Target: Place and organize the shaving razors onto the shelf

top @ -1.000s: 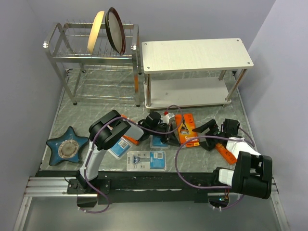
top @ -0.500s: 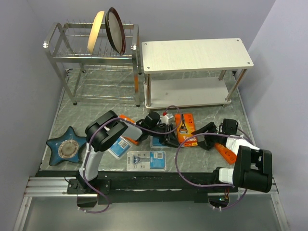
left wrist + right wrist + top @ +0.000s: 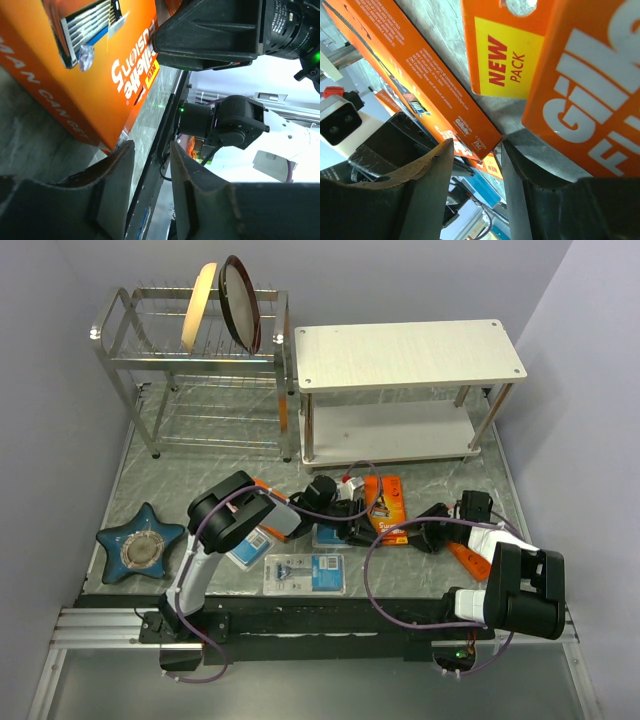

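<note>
0 packs on the shelf (image 3: 410,350); we're at pickup. Left fingers (image 3: 112,190) and right fingers (image 3: 415,185) slightly parted, empty, flanking the orange pack (image 3: 386,502) on the table (image 3: 150,480). Next: straddle 1 edge, clench.

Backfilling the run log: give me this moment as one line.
left gripper: open | right gripper: open | both: low by central orange pack | shelf: no razors yet

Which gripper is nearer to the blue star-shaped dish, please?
Left. The left gripper is right of the blue star-shaped dish; the right gripper lies farther right still.
</note>
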